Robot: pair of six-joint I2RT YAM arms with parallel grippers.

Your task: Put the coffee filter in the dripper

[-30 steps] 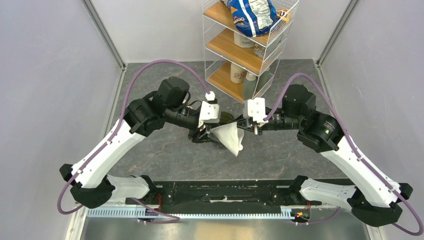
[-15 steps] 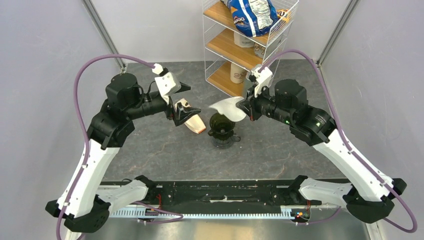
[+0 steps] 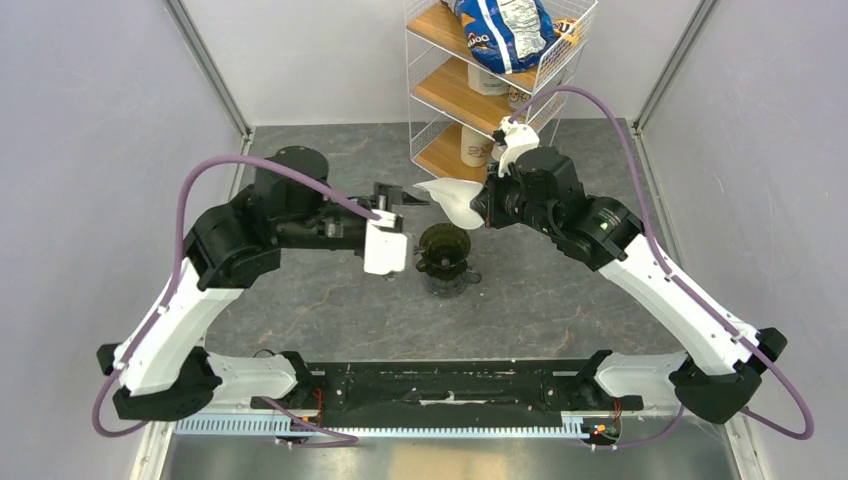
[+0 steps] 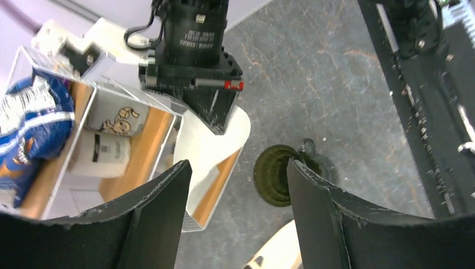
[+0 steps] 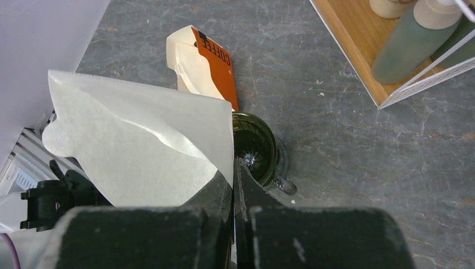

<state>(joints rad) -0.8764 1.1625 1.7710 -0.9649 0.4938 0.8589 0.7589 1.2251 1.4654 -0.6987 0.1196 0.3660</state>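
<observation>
The dripper (image 3: 443, 250) is a dark funnel cup standing on a clear glass jug on the grey table, and nothing is in it. It also shows in the left wrist view (image 4: 274, 175) and the right wrist view (image 5: 255, 145). My right gripper (image 3: 481, 207) is shut on one edge of the white coffee filter (image 3: 448, 197) and holds it in the air just behind the dripper. The filter fans out to the left of the shut fingers (image 5: 134, 145). My left gripper (image 3: 405, 195) is open and empty, level with the filter's left tip; the filter (image 4: 210, 143) shows between its fingers.
A tan packet with an orange end (image 5: 204, 61) lies on the table beside the dripper, hidden under my left wrist in the top view. A wire shelf (image 3: 490, 100) with wooden boards, cups, a bottle and a blue bag stands at the back.
My left arm has swung from the tan packet toward the back, its open fingers now pointing at the filter. My right gripper has carried the filter slightly back.
</observation>
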